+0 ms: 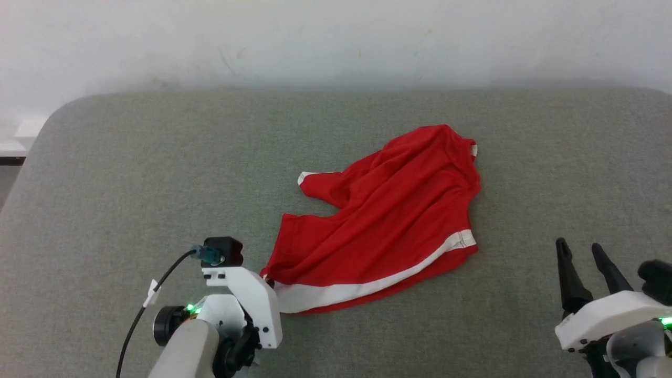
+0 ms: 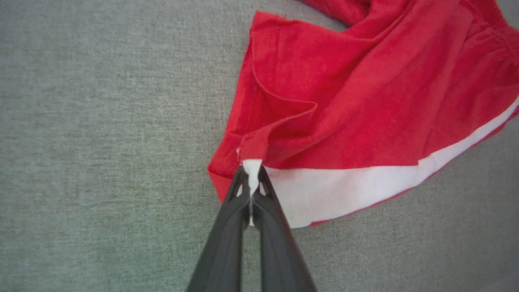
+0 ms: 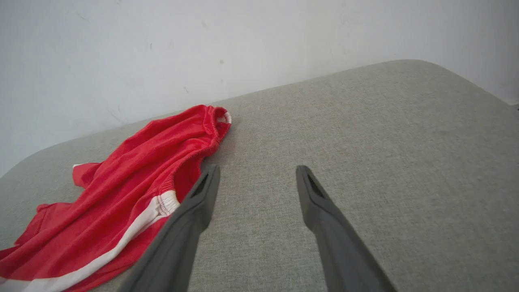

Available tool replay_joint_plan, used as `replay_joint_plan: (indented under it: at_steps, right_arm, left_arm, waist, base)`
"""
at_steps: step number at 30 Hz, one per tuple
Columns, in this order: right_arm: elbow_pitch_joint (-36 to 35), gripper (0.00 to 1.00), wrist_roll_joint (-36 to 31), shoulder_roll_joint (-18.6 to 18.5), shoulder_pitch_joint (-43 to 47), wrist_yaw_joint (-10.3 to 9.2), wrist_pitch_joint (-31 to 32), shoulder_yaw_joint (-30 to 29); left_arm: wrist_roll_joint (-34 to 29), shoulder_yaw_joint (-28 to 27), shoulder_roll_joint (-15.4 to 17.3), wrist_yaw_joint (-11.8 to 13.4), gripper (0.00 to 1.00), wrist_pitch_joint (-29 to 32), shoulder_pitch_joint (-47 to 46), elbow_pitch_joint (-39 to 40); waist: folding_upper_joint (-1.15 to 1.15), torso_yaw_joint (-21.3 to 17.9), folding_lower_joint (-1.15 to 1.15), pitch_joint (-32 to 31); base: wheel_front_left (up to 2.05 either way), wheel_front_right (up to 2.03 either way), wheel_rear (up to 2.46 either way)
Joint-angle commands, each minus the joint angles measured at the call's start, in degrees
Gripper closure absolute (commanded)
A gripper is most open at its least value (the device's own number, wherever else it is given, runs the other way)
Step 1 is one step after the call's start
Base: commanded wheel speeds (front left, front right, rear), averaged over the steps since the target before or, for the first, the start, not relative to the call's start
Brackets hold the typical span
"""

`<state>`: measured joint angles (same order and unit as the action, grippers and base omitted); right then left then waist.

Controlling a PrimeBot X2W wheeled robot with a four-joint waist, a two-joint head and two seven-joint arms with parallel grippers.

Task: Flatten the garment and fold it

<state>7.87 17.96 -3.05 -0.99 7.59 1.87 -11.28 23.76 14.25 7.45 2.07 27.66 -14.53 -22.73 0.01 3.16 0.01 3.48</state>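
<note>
Red shorts (image 1: pixel 399 210) are seen crumpled mid-frame on the grey tabletop (image 1: pixel 131 173), white hem corner clamped by the left gripper (image 2: pixel 251 178); right gripper (image 1: pixel 580 244) jaws held apart, lower right.

You have a bench (image 1: pixel 131 173) covered in grey-green woven fabric. Its far corners are rounded: the left one shows in the head view, the right one in the right wrist view. Directly behind it rises a white wall (image 1: pixel 336 37), marked with faint scuffs and a few small dark specks. Beyond the bench's far left corner you can make out a small pale block (image 1: pixel 29 127) low against the wall, with a dark strip (image 1: pixel 11 157) just beneath it. What they are cannot be told.
</note>
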Motion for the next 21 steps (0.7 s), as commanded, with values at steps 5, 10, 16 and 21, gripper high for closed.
replay_joint_plan:
  at_steps: [5, 10, 16, 21]
  right_arm:
    - [-1.66, 0.00, -2.86, 0.17, -2.43, -0.10, 6.13, 6.44]
    - [0.85, 0.00, -9.54, 0.17, -7.11, -0.10, 18.21, 10.17]
    - [6.69, 0.00, -15.12, -0.32, -13.47, -0.10, 27.61, 12.92]
    - [11.80, 0.00, -16.36, -2.12, -17.04, -0.10, 28.43, 15.24]
  left_arm:
    - [2.25, -1.60, -1.05, 0.31, 1.00, -3.37, 2.23, 4.45]
    - [3.51, -1.97, -1.87, 1.09, 1.00, -4.83, 4.45, 8.72]
    - [4.22, -1.16, -2.79, 1.87, 1.00, -5.96, 5.54, 11.17]
    - [4.70, -0.02, -3.29, 1.93, 1.00, -6.53, 5.50, 11.15]
  waist:
    - [-0.01, 1.21, -0.01, -0.17]
    - [-0.01, 2.41, -0.01, 0.24]
    - [-0.01, 4.23, -0.01, 1.27]
    - [-0.01, 5.39, -0.01, 2.24]
  base:
    - [0.00, 0.00, 0.00]
    - [0.00, 0.00, 0.00]
    - [0.00, 0.00, 0.00]
    - [0.00, 0.00, 0.00]
